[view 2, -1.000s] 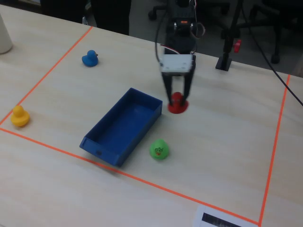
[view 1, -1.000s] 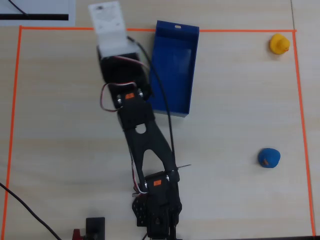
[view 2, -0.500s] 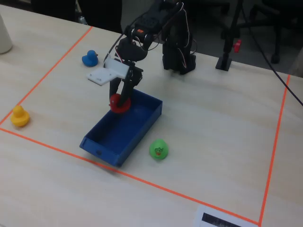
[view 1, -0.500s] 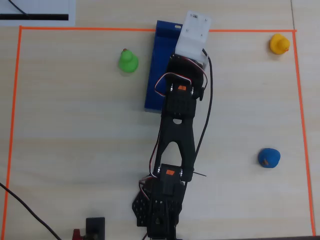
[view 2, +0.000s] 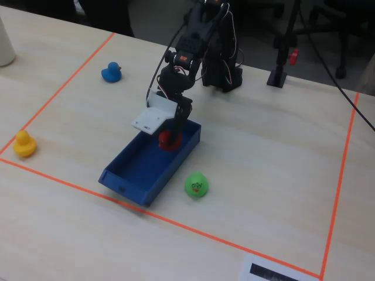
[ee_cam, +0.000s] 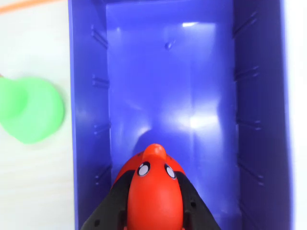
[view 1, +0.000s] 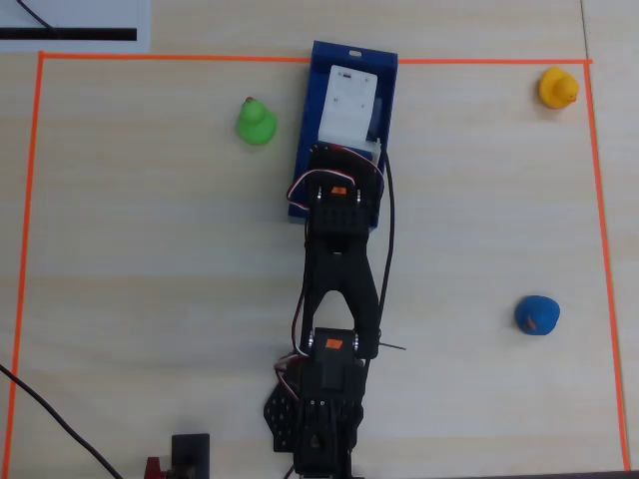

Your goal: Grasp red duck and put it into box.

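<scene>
The red duck (ee_cam: 154, 191) is pinched between my gripper's (ee_cam: 153, 178) two black fingers (ee_cam: 115, 201), its beak pointing along the floor of the blue box (ee_cam: 168, 86). In the fixed view the red duck (view 2: 170, 139) hangs low inside the end of the box (view 2: 140, 170) nearest the arm's base, with the gripper (view 2: 171, 136) shut on it; I cannot tell whether it touches the floor. In the overhead view the white mount above the gripper (view 1: 349, 105) hides the duck over the box (view 1: 306, 130).
A green duck (view 2: 197, 185) (view 1: 257, 122) sits beside the box's long wall. A blue duck (view 1: 537, 315) and a yellow duck (view 1: 558, 88) lie farther off. Orange tape (view 1: 25, 249) frames the work area. A black post (view 2: 280, 70) stands by the arm's base.
The gripper carried the red duck from the table beside the box, swung across over the box, and has now come down with it inside the box's walls.
</scene>
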You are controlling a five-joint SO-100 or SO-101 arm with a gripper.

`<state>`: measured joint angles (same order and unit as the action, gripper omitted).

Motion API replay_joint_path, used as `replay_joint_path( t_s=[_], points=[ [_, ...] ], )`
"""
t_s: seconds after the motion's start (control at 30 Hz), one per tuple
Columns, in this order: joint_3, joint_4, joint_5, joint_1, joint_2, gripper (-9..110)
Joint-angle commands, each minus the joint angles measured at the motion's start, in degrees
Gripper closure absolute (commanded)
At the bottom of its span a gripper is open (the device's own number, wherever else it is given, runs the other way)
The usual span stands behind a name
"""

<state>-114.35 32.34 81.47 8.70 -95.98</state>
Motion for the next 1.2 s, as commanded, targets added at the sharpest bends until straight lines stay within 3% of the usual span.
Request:
replay_joint_path(
  t_s=[0.0, 0.13, 0.37, 0.43, 0.57, 0.7, 0.87, 1.03, 1.17],
  points=[
    [0.26, -1.14, 0.97, -0.18, -1.41, 96],
    [0.62, -0.53, 1.67, 0.18, -1.67, 83],
    [3.43, 1.67, 1.41, -0.26, -2.02, 78],
    [4.31, 1.85, 1.23, -0.35, -2.72, 80],
    [8.96, 2.37, -3.6, -0.26, -8.17, 101],
    [12.57, 13.8, -4.48, -1.58, -20.21, 101],
    [-9.32, 32.78, 3.43, -5.8, -45.97, 101],
    [-38.76, 40.43, 5.98, -9.93, -72.33, 101],
    [-51.33, 47.9, 9.14, -12.74, -90.09, 101]
  ],
)
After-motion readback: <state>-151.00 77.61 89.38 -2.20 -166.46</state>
